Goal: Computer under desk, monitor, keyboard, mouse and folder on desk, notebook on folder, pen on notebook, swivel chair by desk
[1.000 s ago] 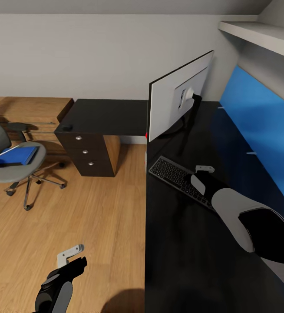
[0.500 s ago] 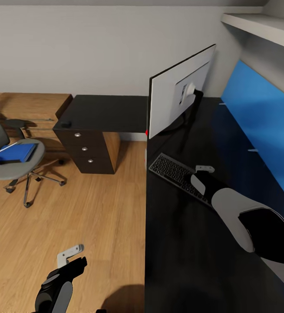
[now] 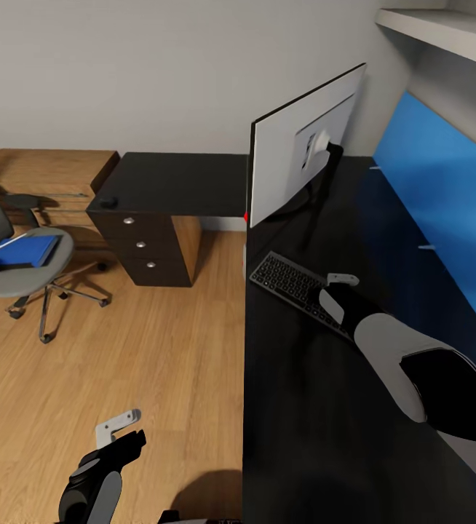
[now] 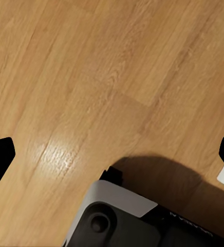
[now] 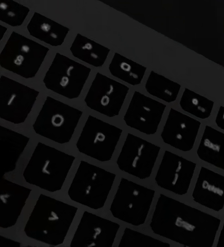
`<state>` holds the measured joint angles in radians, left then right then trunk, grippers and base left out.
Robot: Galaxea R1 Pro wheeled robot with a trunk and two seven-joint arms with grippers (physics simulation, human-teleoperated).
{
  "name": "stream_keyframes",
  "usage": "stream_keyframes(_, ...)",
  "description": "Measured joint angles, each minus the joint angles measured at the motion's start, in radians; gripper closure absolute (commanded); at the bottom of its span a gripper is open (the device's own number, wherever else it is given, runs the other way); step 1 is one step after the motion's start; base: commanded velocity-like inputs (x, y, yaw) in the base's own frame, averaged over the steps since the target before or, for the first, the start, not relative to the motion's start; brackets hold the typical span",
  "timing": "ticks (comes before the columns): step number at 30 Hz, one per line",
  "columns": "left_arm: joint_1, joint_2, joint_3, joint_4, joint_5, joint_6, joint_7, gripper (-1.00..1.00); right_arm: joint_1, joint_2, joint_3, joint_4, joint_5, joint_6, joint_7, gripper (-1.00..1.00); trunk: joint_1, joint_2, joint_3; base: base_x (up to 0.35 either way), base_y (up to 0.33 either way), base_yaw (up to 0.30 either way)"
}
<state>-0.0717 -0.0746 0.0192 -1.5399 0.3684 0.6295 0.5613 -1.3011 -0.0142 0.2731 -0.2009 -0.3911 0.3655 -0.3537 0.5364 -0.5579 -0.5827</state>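
head view, right tool [image 3: 338, 285] over keyboard [image 3: 285, 280], opening unclear, left tool [image 3: 121, 433] wide

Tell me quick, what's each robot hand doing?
Left gripper: open, empty, above the floor.
Right gripper: over the keyboard; open or shut cannot be told.
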Motion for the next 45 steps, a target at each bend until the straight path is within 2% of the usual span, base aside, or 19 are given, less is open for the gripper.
stream_keyframes(16, 0.0, 0.0, 0.0, 0.0, 0.0, -0.001, 0.002, -1.0, 0.001, 0.0, 0.001, -0.007, 0.012, 0.0, 0.001, -1.0, 0.0, 0.0, -0.002, -0.013, 0.0, 0.0)
stream_keyframes(26, 0.0, 0.0, 0.0, 0.0, -0.002, -0.002, -0.001, -1.0, 0.011, 0.003, 0.003, -0.021, 0.008, 0.0, 0.002, -1.0, 0.0, 0.0, -0.002, -0.23, 0.0, 0.0)
stream_keyframes(45, 0.0, 0.001, 0.0, 0.0, 0.0, -0.002, -0.003, -1.0, 0.012, 0.006, 0.003, 0.014, 0.01, 0.0, 0.001, -1.0, 0.001, 0.0, -0.002, -0.226, 0.0, 0.0)
